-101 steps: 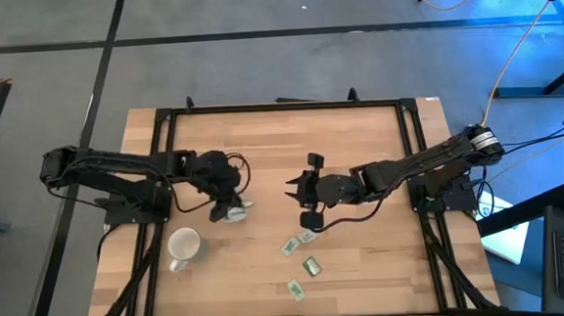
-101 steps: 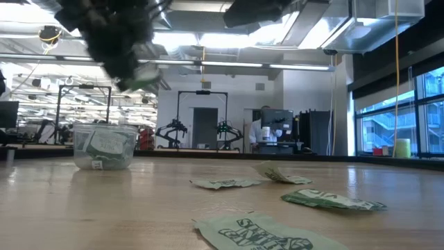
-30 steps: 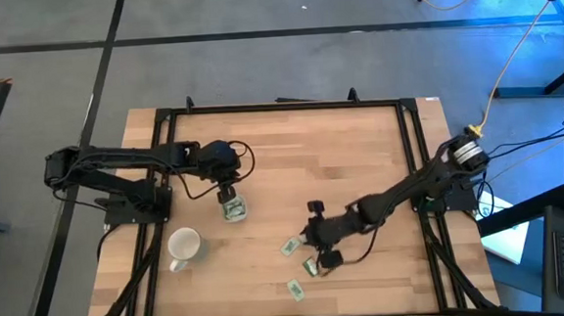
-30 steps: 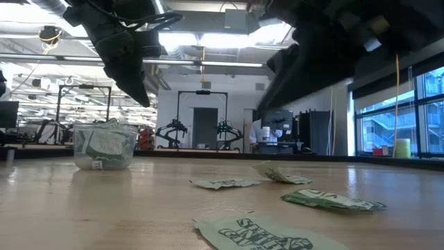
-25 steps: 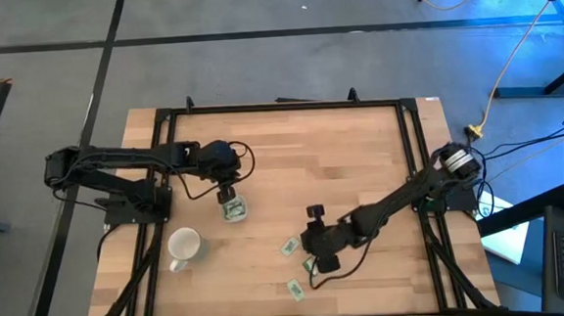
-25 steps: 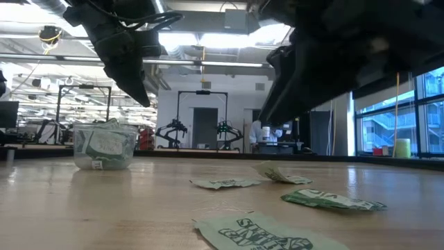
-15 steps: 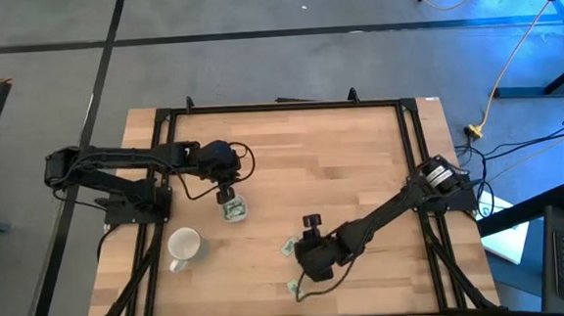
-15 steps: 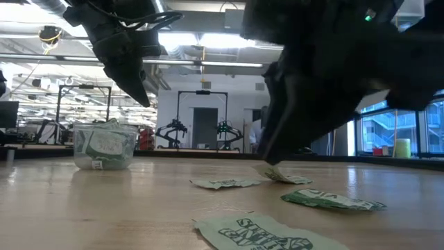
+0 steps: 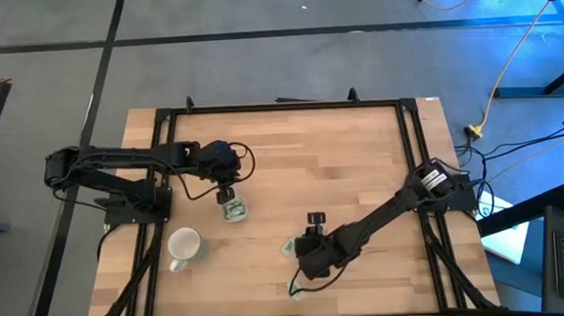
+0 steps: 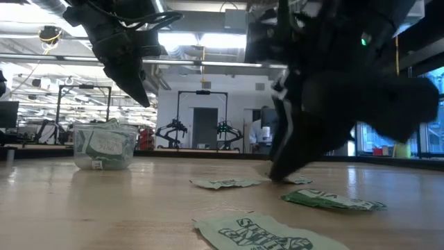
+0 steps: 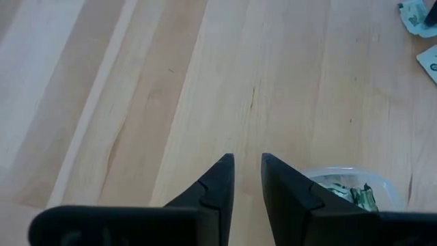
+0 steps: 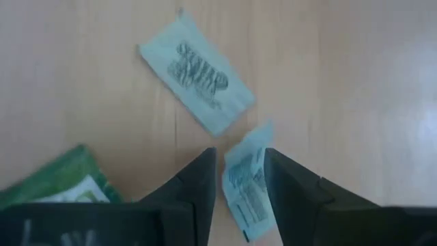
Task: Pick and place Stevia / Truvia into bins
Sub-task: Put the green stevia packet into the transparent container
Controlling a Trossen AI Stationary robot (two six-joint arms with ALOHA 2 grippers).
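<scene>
Several green-and-white Stevia / Truvia sachets lie flat on the wooden table near its front edge. One sachet lies between the fingers of my right gripper, which is open and pointing steeply down at the table. Whether the fingers touch the sachet cannot be told. A second sachet lies just beyond it, and a third lies beside the gripper. The clear cup stands at the left with several sachets inside. My left gripper hangs over the cup, narrowly open and holding nothing.
A white mug with a handle stands near the front left, close to the cup. More sachets lie at the front edge near the low camera. A black frame runs round the table. The table's far half is bare wood.
My right gripper has gone toward the table's near edge, sinking and tipping more steeply down. It now stands over the sachets with one of them between its fingers. The sachets have stayed where they were.
</scene>
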